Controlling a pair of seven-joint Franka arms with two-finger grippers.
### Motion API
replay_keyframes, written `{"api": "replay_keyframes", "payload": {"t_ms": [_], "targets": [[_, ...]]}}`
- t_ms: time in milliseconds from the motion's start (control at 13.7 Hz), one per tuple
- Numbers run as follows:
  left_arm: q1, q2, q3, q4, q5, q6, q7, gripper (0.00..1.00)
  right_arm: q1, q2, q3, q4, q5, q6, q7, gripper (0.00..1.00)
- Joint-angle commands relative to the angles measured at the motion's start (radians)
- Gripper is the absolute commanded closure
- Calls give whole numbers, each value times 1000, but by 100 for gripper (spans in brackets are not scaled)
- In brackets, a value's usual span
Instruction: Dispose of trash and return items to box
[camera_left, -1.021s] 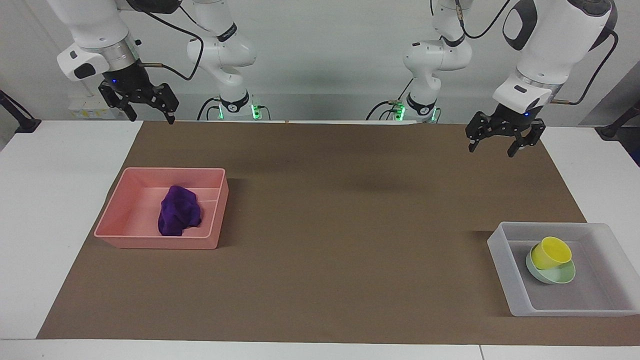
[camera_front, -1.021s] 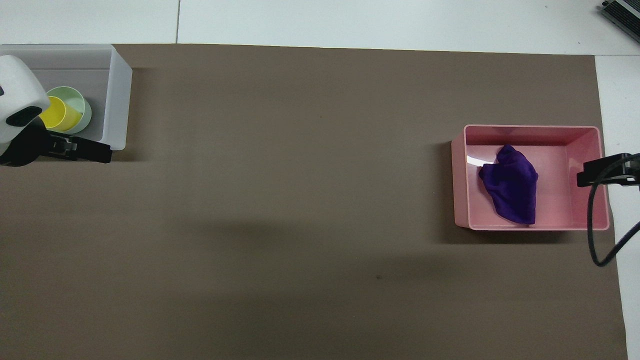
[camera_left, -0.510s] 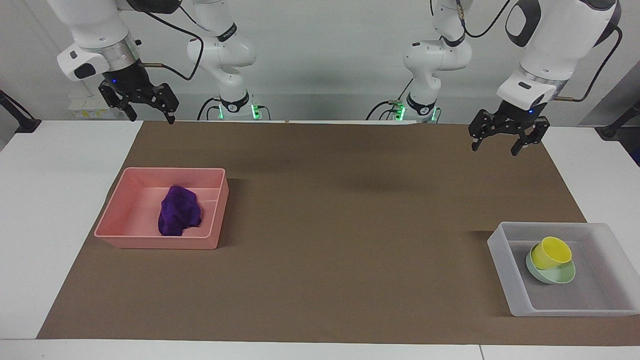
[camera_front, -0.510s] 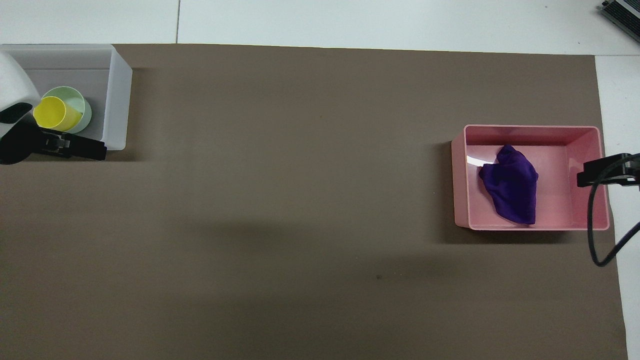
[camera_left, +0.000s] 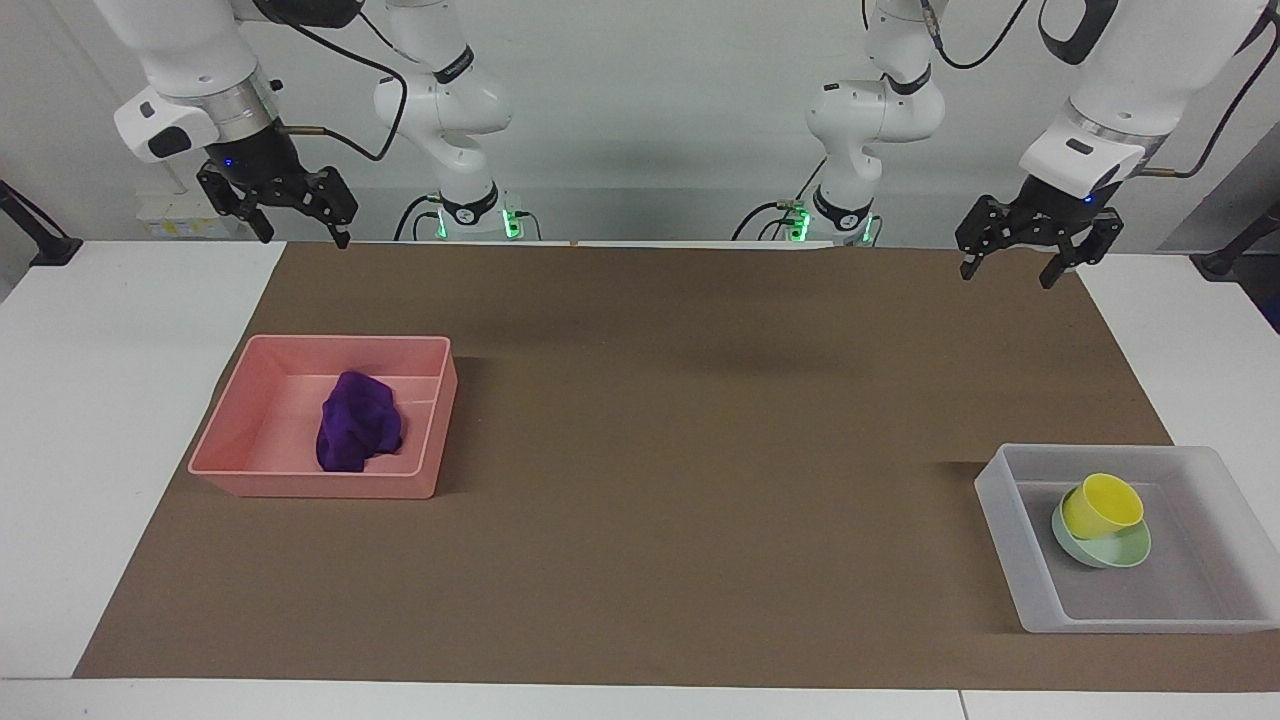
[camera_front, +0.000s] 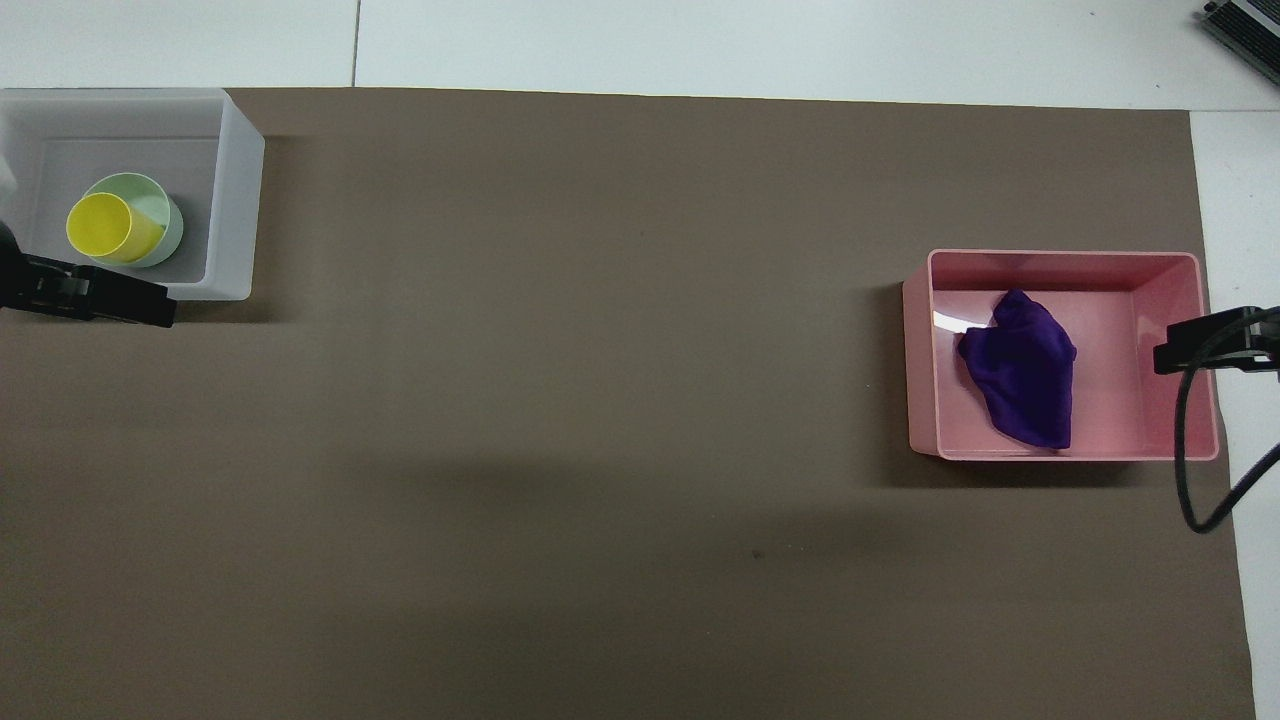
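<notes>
The purple cloth (camera_left: 358, 432) (camera_front: 1022, 382) lies crumpled in the pink tray (camera_left: 240, 458) (camera_front: 1180, 300) toward the right arm's end of the table. The frosted box (camera_left: 1010, 530) (camera_front: 235, 190) stands toward the left arm's end. Inside it the yellow cup (camera_left: 1102, 503) (camera_front: 104, 227) rests tilted in the pale green bowl (camera_left: 1120, 552) (camera_front: 160, 205). My left gripper (camera_left: 1012, 265) hangs open and empty in the air over the mat's corner by its base. My right gripper (camera_left: 304, 232) hangs open and empty over the mat's edge by its own base.
A brown mat (camera_left: 700, 450) (camera_front: 600, 400) covers most of the white table (camera_left: 90, 400). Both arm bases (camera_left: 470, 205) stand at the table's robot end. A black cable (camera_front: 1190, 470) loops down from the right arm beside the pink tray.
My left gripper has risen and drawn back from the box toward its own end of the table. The right arm has stayed still.
</notes>
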Motion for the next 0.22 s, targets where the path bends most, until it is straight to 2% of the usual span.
{"api": "replay_keyframes", "payload": {"t_ms": [0,146], "targets": [[-21,22,18,44,21,-35,-12,0,-11,-24,7,-23,-1,-10,-19,0],[-30,22,18,35,21,-25,-15,0,-11,-24,7,-23,-1,-10,-19,0]]}}
